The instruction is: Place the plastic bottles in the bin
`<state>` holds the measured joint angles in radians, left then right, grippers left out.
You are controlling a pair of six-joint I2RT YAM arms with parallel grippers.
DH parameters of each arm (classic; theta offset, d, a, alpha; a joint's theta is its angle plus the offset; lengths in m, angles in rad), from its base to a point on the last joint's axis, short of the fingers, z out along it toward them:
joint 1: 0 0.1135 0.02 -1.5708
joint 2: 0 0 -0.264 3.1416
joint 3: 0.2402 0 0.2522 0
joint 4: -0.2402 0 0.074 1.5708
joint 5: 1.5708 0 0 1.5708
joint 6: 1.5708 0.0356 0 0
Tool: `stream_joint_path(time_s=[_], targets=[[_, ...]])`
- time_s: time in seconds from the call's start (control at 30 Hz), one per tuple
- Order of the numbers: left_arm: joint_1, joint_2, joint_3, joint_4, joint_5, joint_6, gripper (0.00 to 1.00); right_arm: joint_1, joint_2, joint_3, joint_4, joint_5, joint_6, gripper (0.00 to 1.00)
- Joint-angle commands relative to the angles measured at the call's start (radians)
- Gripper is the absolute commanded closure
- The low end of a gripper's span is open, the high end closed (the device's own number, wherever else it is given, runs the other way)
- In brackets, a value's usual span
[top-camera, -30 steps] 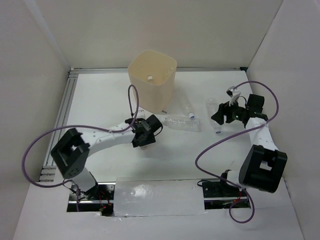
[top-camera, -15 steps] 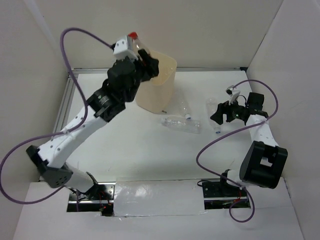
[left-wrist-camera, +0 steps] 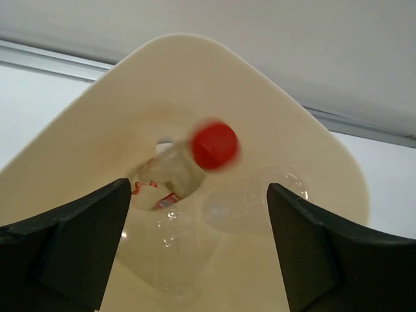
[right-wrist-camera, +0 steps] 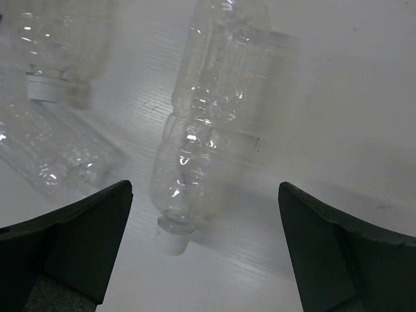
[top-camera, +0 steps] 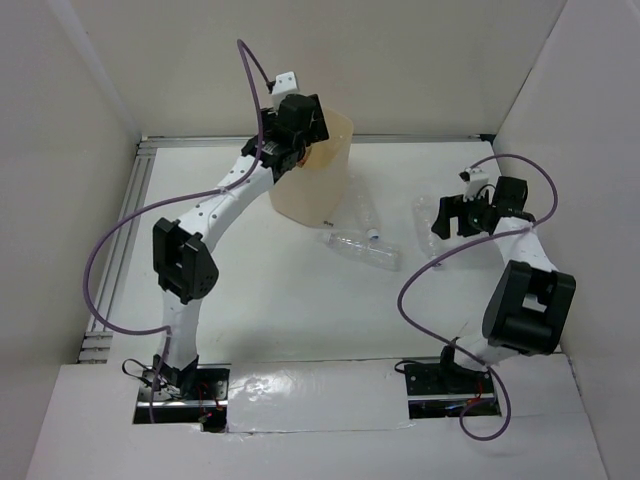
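The cream bin (top-camera: pixel 322 188) stands at the back of the table. My left gripper (top-camera: pixel 298 122) hangs over its rim, open. In the left wrist view the red-capped bottle (left-wrist-camera: pixel 209 148) is blurred, free between my spread fingers, inside the bin (left-wrist-camera: pixel 305 140) with other clear bottles (left-wrist-camera: pixel 250 198). My right gripper (top-camera: pixel 448 216) is open above a clear, white-capped bottle (right-wrist-camera: pixel 207 110) lying on the table. A second bottle (right-wrist-camera: pixel 49 45) and a third (right-wrist-camera: pixel 45 162) lie to its left.
White walls close in the table on the left, back and right. An aluminium rail (top-camera: pixel 128 235) runs along the left edge. Purple cables loop off both arms.
My left arm swung up from the table to above the bin and opened, letting the red-capped bottle go into it. My right gripper opened wide over its bottle.
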<state>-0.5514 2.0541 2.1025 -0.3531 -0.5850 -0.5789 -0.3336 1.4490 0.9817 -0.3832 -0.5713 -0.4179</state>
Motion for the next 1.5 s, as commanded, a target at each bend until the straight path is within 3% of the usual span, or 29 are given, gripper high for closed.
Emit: stream_joint_path(time_s=[0.0, 0.17, 0.23, 0.3, 0.4, 0.43, 0.57, 0.6, 0.73, 0.77, 0.93, 1.03, 1.17, 1.33, 1.4, 1.47], targets=[[-0.005, -0.048, 0.067, 0.037, 0.036, 0.004, 0.0, 0.017, 0.089, 0.049, 0.064, 0.071, 0.033, 0.0], [-0.054, -0.13, 0.027, 0.064, 0.097, 0.117, 0.0, 0.08, 0.218, 0.103, 0.089, 0.093, 0.044, 0.0], [-0.146, -0.23, -0.1, 0.098, 0.125, 0.25, 0.0, 0.11, 0.275, 0.138, 0.104, 0.102, 0.063, 0.0], [-0.211, -0.308, -0.215, 0.124, 0.154, 0.29, 0.0, 0.119, 0.313, 0.167, 0.104, 0.128, 0.076, 0.0], [-0.329, -0.445, -0.461, 0.086, 0.18, 0.229, 0.0, 0.145, 0.393, 0.221, 0.104, 0.18, 0.108, 0.0], [-0.378, -0.469, -0.566, 0.066, 0.18, 0.146, 0.0, 0.154, 0.428, 0.232, 0.104, 0.197, 0.128, 0.02], [-0.438, -0.541, -0.771, 0.017, 0.209, -0.103, 0.0, 0.145, 0.468, 0.253, 0.072, 0.218, 0.14, 0.39], [-0.438, -0.561, -0.806, 0.017, 0.22, -0.151, 0.0, 0.145, 0.468, 0.253, 0.072, 0.194, 0.14, 0.59], [-0.438, -0.571, -0.953, 0.098, 0.292, -0.306, 0.0, 0.12, 0.383, 0.296, 0.034, 0.125, 0.076, 0.9], [-0.438, -0.571, -0.998, 0.118, 0.301, -0.306, 0.0, 0.12, 0.345, 0.32, 0.014, 0.093, 0.061, 0.92], [-0.438, -0.571, -1.084, 0.195, 0.353, -0.36, 0.0, 0.136, 0.252, 0.606, -0.068, -0.236, 0.014, 0.95], [-0.438, -0.58, -1.122, 0.235, 0.364, -0.406, 0.0, 0.231, 0.223, 0.735, 0.071, -0.324, 0.069, 0.95], [-0.438, -0.61, -1.174, 0.259, 0.373, -0.444, 0.0, 0.43, 0.232, 0.868, 0.294, -0.303, 0.186, 0.93], [-0.429, -0.672, -1.237, 0.226, 0.349, -0.464, 0.0, 0.6, 0.437, 1.173, 0.357, -0.24, 0.246, 0.89], [-0.42, -0.724, -1.274, 0.217, 0.337, -0.473, 0.0, 0.657, 0.525, 1.219, 0.4, -0.207, 0.304, 0.86], [-0.407, -0.765, -1.299, 0.207, 0.323, -0.473, 0.0, 0.686, 0.585, 1.29, 0.409, -0.167, 0.33, 0.77]])
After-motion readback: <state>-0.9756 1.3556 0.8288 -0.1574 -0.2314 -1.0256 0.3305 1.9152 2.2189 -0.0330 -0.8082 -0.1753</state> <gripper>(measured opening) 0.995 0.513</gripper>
